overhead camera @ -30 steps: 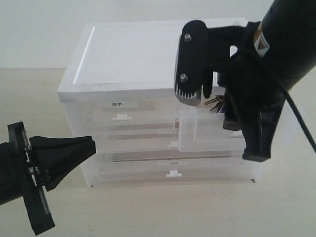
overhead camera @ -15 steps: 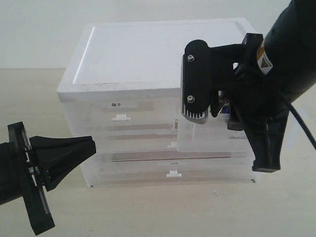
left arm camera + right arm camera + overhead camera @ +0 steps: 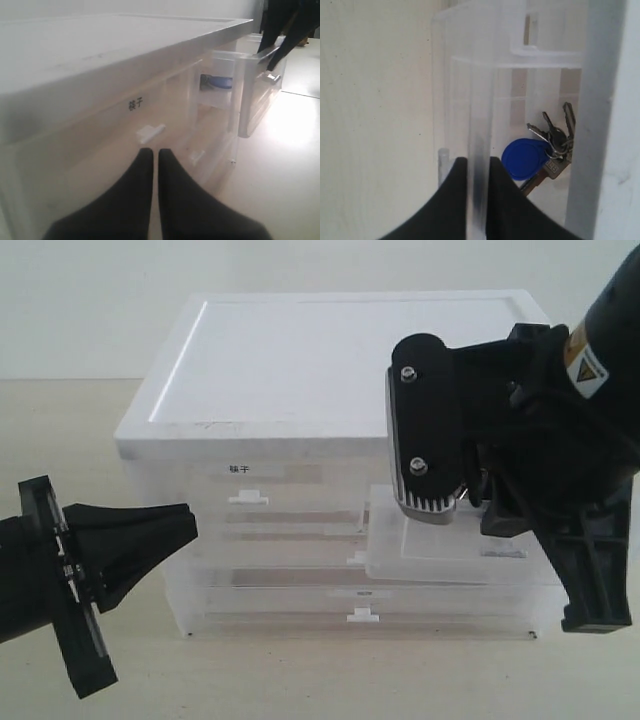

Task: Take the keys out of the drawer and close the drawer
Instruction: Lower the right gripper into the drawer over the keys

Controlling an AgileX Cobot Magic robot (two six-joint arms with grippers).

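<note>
the keys (image 3: pixel 555 137), silver metal on a ring with a rounded blue fob (image 3: pixel 525 159), lie inside the drawer (image 3: pixel 470 90), a clear, thin-walled plastic box standing out from the right of a translucent cabinet (image 3: pixel 300 350) with a flat white top. the right pincer (image 3: pixel 476 165) is clamped on the drawer's front wall, one tapered black finger on each side. the left pincer (image 3: pixel 151 155), smooth black fingers together, hovers near the cabinet front above the pale worktop (image 3: pixel 300 680).
</note>
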